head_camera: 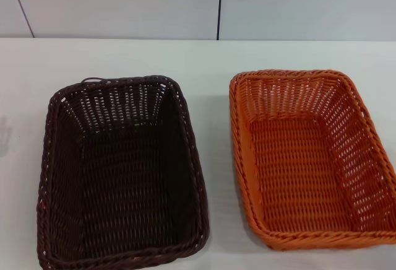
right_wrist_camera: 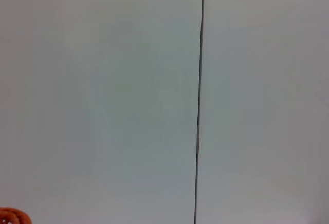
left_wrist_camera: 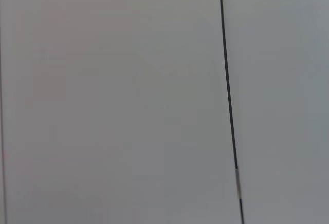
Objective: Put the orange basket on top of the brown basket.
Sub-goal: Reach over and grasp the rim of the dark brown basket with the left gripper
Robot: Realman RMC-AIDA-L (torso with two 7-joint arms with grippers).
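**Inspector:** Report the pose of your arms and the state of each pincer.

**Me:** Neither arm appears in my head view. My left wrist camera faces a pale wall panel (left_wrist_camera: 113,100) crossed by one dark seam (left_wrist_camera: 229,100). My right wrist camera faces the same kind of panel with a dark seam (right_wrist_camera: 199,100), plus a sliver of braided orange rim (right_wrist_camera: 13,217) at one corner. No fingers show in any view, so I cannot tell whether either pincer stands wide or narrow.

**Inspector:** Where do the task items stand?

**Me:** Both rest on the white desk (head_camera: 210,59), side by side and apart, a strip of bare desk between them. The brown basket (head_camera: 117,171) sits on my left, the orange basket (head_camera: 309,158) on my right, running to the right edge of the head view. Each is upright, open side up, with nothing in it (the woven floors show plainly). The stacking is not yet done.

**Inspector:** Any brands, labels or writing?

**Me:** None readable on either basket, the desk or the wall.
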